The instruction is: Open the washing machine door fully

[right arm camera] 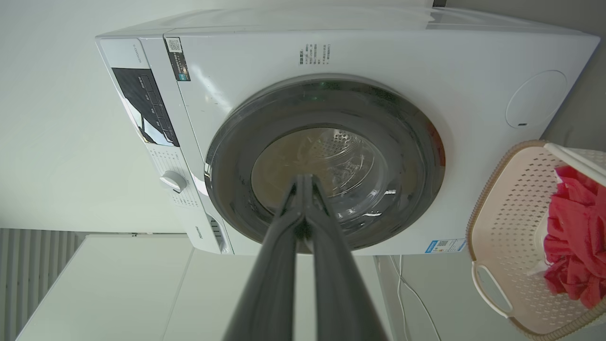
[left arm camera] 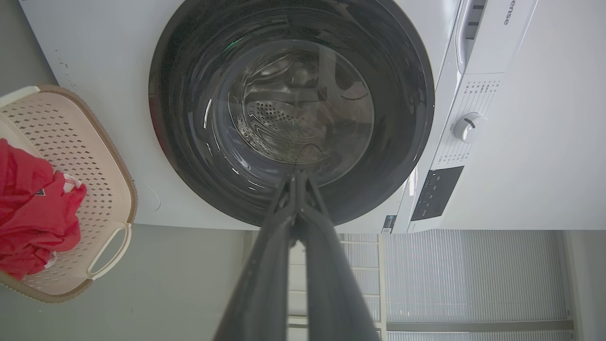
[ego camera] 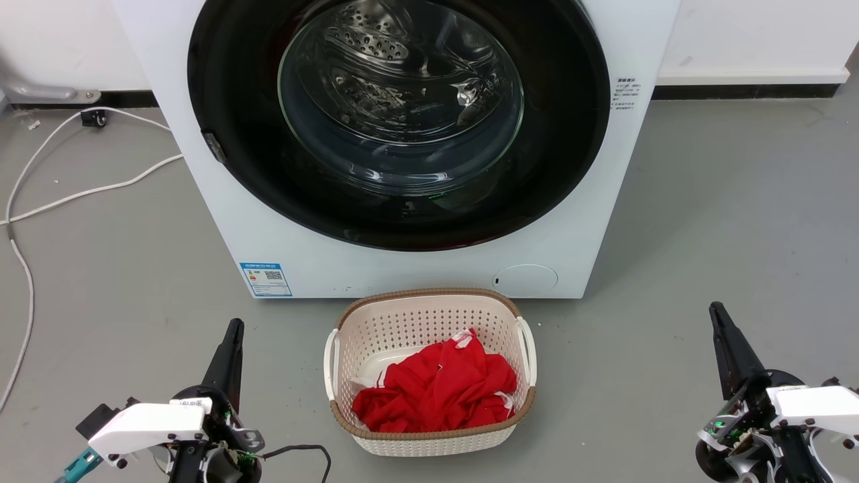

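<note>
The washing machine door [ego camera: 564,134] is a glossy black disc with a clear glass bowl in its centre, and it lies flat against the white machine front. A small latch tab [ego camera: 215,147] shows on its left rim. My left gripper [ego camera: 234,327] is shut and empty at the lower left, well short of the machine. At the lower right my right gripper [ego camera: 717,310] is shut and empty too. The left wrist view looks along shut fingers [left arm camera: 296,176] at the door [left arm camera: 189,94]. From the right wrist, shut fingers [right arm camera: 305,177] point at the door [right arm camera: 407,142].
A cream laundry basket [ego camera: 429,303] holding red cloth [ego camera: 439,389] stands on the grey floor just before the machine, between my two arms. A white cable [ego camera: 74,194] trails over the floor at the left. A control panel with a dial [left arm camera: 466,128] lies on the machine's top band.
</note>
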Controlling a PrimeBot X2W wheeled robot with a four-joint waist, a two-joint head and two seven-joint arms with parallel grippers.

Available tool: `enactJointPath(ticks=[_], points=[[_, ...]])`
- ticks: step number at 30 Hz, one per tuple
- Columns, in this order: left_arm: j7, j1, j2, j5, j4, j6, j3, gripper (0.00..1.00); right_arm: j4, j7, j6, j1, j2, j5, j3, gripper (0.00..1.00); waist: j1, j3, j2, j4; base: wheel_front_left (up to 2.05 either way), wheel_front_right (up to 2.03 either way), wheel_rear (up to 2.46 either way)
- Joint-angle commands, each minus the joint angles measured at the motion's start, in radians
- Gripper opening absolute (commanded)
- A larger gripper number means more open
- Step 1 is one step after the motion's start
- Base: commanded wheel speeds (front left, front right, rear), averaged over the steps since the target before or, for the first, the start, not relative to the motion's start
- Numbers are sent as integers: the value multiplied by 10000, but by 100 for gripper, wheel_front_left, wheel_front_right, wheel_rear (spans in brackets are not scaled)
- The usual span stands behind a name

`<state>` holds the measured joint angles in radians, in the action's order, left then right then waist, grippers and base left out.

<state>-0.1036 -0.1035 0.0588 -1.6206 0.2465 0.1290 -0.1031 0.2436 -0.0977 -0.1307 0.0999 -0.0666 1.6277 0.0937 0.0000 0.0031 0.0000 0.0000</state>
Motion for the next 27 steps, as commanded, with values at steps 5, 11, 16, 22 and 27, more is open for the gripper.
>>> enactJointPath(ticks=[5, 11, 16, 22, 27], points=[[-47, -81, -9, 61, 6, 32, -31, 0, 18, -42, 0, 131, 30, -65, 35, 0, 0, 0, 0, 0, 0, 0, 0], [-59, -81, -14, 63, 5, 30, -41, 0, 18, -56, 0, 133, 39, -78, 49, 0, 0, 0, 0, 0, 0, 0, 0], [-8, -3, -15, 56, 2, 2, -21, 100, 1, -43, 0, 2, 29, -25, 46, 100, 0, 0, 0, 0, 0, 0, 0], [205, 20, -31, 71, -21, -2, 196, 100, -60, 189, 0, -115, 47, -52, -114, 100, 0, 2, 0, -6, 0, 0, 0], [478, 2, -34, 279, -203, 0, 398, 100, -250, 433, 0, -191, 55, -155, -234, 100, 0, 0, 0, -13, 0, 0, 0]])
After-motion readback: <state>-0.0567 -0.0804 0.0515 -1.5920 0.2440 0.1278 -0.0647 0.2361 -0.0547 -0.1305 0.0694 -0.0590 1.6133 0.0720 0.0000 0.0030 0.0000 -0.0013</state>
